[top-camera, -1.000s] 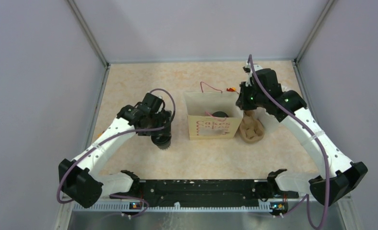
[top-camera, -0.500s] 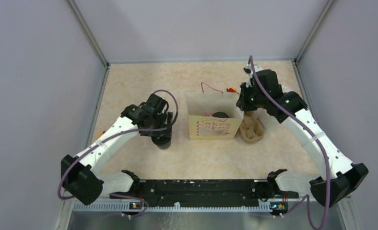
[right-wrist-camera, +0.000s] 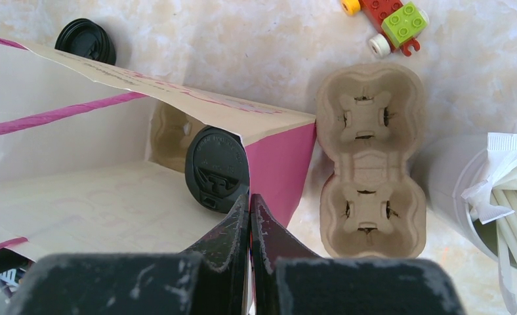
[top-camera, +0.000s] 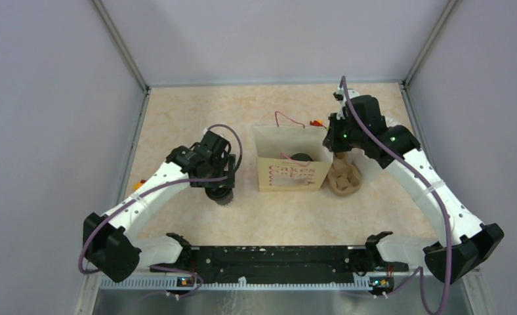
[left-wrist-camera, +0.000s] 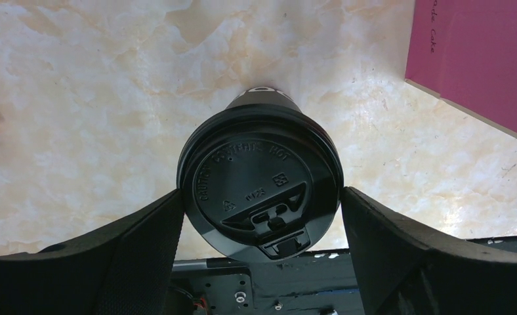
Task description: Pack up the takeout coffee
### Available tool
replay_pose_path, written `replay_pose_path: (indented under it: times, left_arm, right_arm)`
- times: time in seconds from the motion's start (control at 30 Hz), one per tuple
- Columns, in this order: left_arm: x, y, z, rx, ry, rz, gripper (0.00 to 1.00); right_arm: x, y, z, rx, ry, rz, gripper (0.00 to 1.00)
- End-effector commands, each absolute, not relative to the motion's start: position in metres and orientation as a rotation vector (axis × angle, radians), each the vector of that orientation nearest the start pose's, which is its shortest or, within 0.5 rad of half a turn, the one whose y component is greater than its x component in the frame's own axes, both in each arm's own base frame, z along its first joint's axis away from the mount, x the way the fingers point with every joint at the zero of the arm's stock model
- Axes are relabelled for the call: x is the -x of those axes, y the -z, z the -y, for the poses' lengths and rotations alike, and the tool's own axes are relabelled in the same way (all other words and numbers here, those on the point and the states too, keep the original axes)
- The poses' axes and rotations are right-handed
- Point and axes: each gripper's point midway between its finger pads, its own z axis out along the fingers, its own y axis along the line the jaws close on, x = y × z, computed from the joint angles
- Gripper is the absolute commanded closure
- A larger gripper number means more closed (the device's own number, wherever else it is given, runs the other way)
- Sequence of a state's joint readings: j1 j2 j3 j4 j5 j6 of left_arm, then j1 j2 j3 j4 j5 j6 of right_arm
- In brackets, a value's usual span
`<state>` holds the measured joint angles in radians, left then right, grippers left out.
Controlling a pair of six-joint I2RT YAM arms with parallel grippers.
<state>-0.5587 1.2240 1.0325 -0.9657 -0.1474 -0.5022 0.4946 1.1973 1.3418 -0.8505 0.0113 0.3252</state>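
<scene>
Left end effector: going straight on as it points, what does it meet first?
Probably the small black paper cup with round black plastic lid, standing between the left end effector's open fingers.

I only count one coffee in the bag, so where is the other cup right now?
In the top view, the other cup stands on the table left of the paper bag, between the fingers of the left end effector.

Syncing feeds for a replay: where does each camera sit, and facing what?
Top external: above, behind the bases, looking down at the table; left arm and right arm show.
Left wrist: looks down; own fingers flank the lidded cup.
Right wrist: looks down past shut fingers at bag and carrier.
Shared: both wrist views show the bag's pink side.
</scene>
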Motion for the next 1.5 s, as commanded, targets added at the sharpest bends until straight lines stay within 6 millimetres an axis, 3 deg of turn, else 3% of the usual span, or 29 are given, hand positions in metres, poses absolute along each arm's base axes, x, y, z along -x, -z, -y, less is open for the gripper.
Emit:
replay_pose_path:
  times: [0.0,0.53,0.7,0.93,1.17,1.3,1.47]
  left_arm:
    - [-0.218,-0.126,0.129,-0.035,0.113,-2.699,0.07]
    - [-0.217,-0.133,0.129,-0.069,0.118,-2.695,0.24]
    - [-0.216,-0.151,0.131,-0.104,0.16,-2.668,0.28]
    - [-0.212,-0.211,0.132,-0.24,0.231,-2.571,0.28]
    - [-0.212,-0.304,0.135,-0.334,0.363,-2.278,0.28]
    - [-0.211,-0.354,0.143,-0.411,0.448,-2.11,0.29]
    - [-0.203,-0.394,0.163,-0.543,0.575,-1.956,0.3]
  right_arm:
    - [-0.282,-0.278,-0.164,0.172,-0.446,-2.238,1.0]
    - [-0.28,-0.276,-0.168,0.189,-0.469,-2.244,1.0]
    - [-0.278,-0.276,-0.17,0.227,-0.483,-2.238,1.0]
    - [-0.266,-0.268,-0.171,0.338,-0.5,-2.24,1.0]
    - [-0.262,-0.27,-0.171,0.453,-0.495,-2.17,1.0]
    - [-0.259,-0.268,-0.177,0.572,-0.51,-2.141,1.0]
    - [-0.257,-0.271,-0.17,0.623,-0.454,-2.12,1.0]
